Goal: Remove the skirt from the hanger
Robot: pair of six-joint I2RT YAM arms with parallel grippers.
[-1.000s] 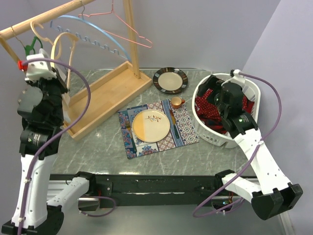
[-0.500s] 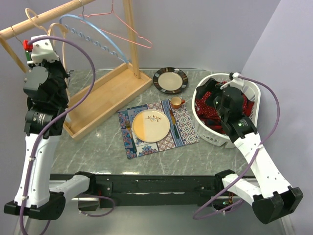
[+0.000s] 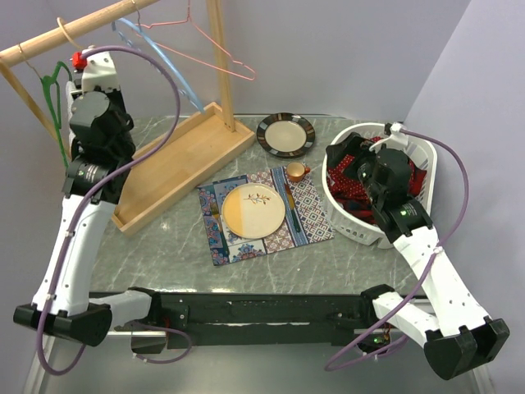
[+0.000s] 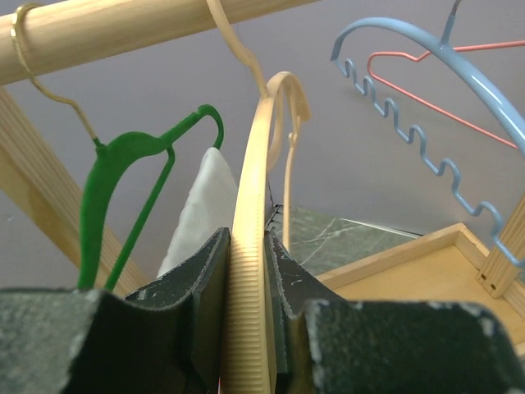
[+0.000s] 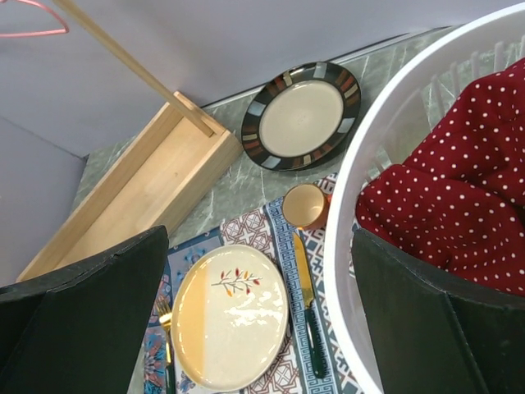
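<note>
The skirt (image 5: 459, 185), red with white dots, lay bunched in the white basket (image 5: 338, 246) at the right side of the table, apart from every hanger. The right gripper (image 5: 261, 316) hung over the basket's left rim with its jaws spread wide and nothing between them.

Across the table, the left gripper (image 4: 246, 271) was clenched on the ribbed shoulder of the cream hanger (image 4: 256, 156), whose hook sat over the wooden rail (image 4: 123, 29). A green hanger (image 4: 123, 172) hung just beside it on the left, with a white cloth (image 4: 205, 197) (what it was could not be told) behind. The blue hanger (image 4: 459, 70) hung farther right.

Between the rack and the basket lay a patterned placemat (image 3: 308, 205) bearing a cream plate (image 3: 253, 211), with a small cup (image 3: 295, 171) and a dark-rimmed plate (image 3: 285, 134) beyond.
</note>
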